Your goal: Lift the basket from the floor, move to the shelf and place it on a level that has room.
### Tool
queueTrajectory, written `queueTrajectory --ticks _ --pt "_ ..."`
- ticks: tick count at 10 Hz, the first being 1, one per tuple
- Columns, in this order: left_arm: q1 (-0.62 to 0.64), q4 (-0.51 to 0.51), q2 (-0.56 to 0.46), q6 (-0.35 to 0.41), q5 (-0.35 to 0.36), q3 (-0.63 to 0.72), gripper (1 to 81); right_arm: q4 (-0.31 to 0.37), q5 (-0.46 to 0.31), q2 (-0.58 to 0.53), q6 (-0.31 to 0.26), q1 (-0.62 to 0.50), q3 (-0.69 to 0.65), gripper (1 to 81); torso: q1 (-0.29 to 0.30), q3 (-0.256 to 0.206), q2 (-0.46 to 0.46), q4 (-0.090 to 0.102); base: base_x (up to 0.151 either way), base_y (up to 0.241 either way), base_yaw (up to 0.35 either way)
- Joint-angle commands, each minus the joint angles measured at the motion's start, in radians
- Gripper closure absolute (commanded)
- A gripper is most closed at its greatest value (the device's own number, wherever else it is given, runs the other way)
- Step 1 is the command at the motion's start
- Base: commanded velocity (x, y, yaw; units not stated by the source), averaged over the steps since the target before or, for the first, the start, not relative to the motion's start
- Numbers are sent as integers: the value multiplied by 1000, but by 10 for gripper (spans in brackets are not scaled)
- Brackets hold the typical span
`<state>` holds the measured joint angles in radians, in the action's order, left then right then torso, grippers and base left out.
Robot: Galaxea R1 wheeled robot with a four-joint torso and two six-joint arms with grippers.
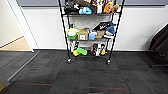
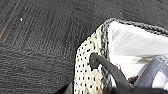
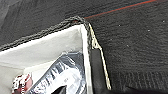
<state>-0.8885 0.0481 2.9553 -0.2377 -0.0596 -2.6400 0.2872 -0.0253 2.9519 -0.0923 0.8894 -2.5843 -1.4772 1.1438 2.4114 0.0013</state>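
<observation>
The basket [image 2: 87, 72] is cream wicker with a dark braided rim and white lining, and it sits close under the left wrist camera. Its dark loop handle [image 2: 110, 68] runs toward that wrist. In the right wrist view the basket's [image 3: 50, 47] other end shows, with a dark handle strip [image 3: 96, 67] on its outside. Inside lie a silvery packet [image 3: 60, 72] and a small red item [image 3: 22, 83]. The shelf [image 1: 87, 40], a black wire rack on casters, stands straight ahead against the white wall, its visible tiers crowded with boxes and toys. Dark carpet floor [image 1: 85, 75] stretches between me and it.
A doorway with light tan flooring [image 1: 17, 45] opens at the left, past a metal floor strip [image 1: 22, 66]. A dark bulky object [image 1: 160, 42] stands at the right by the wall.
</observation>
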Motion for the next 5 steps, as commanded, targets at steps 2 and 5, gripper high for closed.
queueTrajectory --ticks 2,5 --pt "113 41 -28 -5 -40 106 10 15 -33 2 25 -115 23 10 0 0 0 0 0 0 0" --pt "108 42 -25 -3 -42 117 10 13 -33 0 25 -112 23 10 0 0 0 0 0 0 0"
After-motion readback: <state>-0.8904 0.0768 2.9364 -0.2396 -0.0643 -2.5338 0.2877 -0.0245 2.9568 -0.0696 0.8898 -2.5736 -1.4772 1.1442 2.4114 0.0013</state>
